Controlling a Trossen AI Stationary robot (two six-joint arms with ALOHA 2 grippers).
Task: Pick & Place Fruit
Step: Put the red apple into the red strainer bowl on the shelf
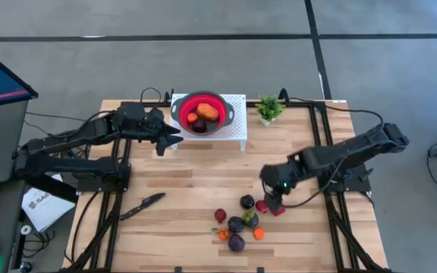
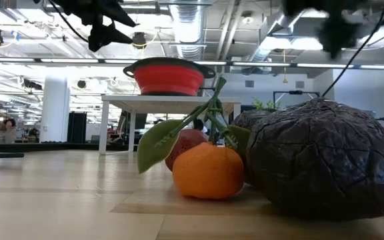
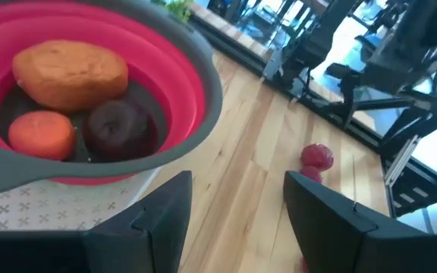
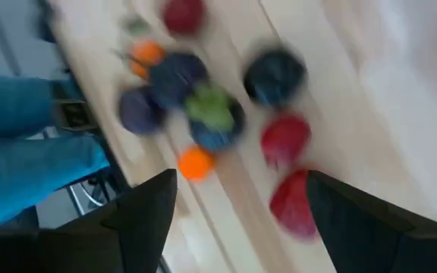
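Wooden table in an open workroom, seen from above. At its far edge a red bowl stands on a white stand and holds three pieces: orange, red and dark. The rest of the fruit lies clustered near the table's front edge. Left gripper, fingers apart and empty, hangs just beside the bowl. Right gripper, fingers apart and empty, hovers over the red pieces at the cluster's right. A plant stands right of the stand; a knife lies front left.
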